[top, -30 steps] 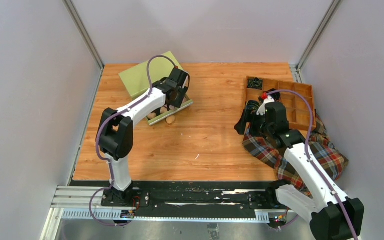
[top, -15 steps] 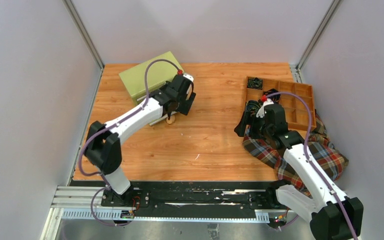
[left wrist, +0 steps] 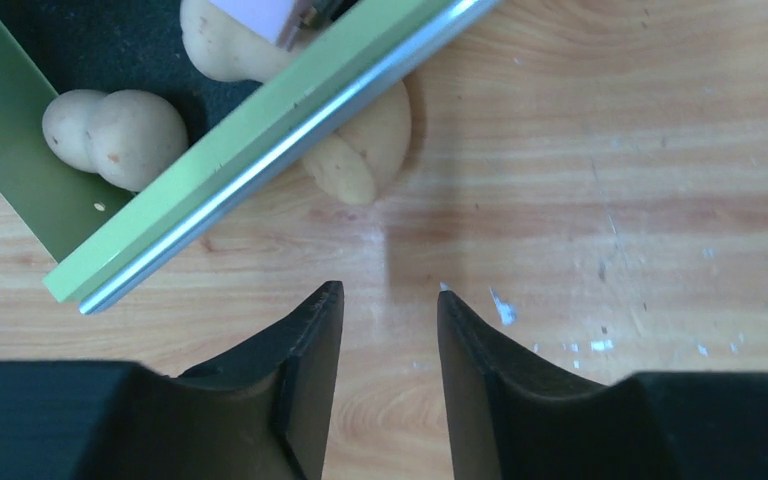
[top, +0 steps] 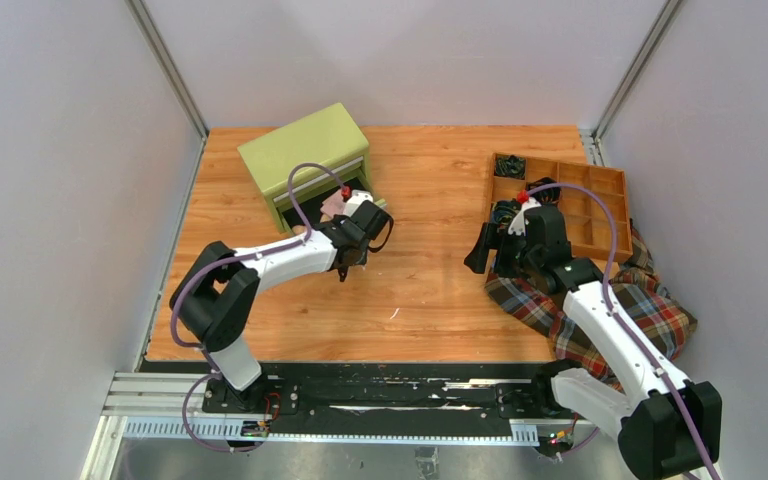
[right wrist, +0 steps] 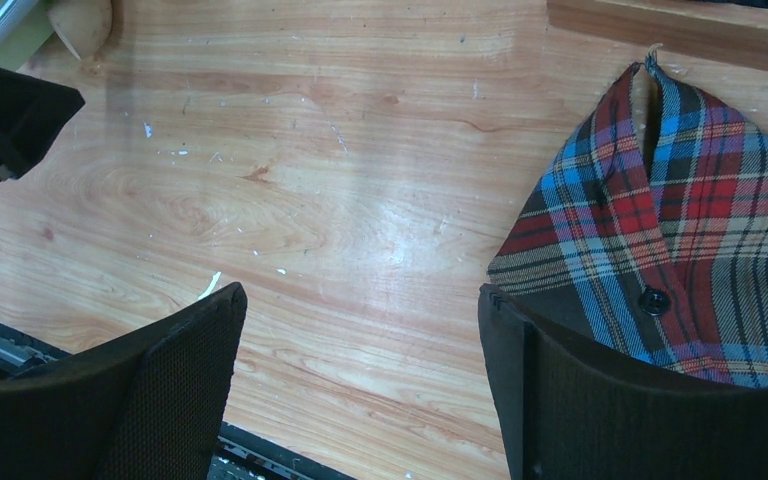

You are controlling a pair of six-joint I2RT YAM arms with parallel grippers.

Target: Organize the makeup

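From above, the green drawer box (top: 300, 155) stands open; the left wrist shows tan sponges (left wrist: 115, 135) inside it and a stray sponge (left wrist: 365, 150) out on the counter (left wrist: 610, 150), just ahead of the left pincer (left wrist: 388, 310), slightly parted and empty; the right wrist shows the right pincer (right wrist: 358, 300) spread wide and empty beside the plaid cloth (right wrist: 660, 230), so the sorting looks unfinished.

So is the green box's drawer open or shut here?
Open. The left wrist view shows the black-lined inside of the green drawer, holding tan egg-shaped sponges; one more sponge lies outside its front, on the wooden table.

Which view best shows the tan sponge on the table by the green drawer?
Left wrist: the sponge is close, partly under the drawer front. Right wrist crops it at the corner; top external does not show it clearly.
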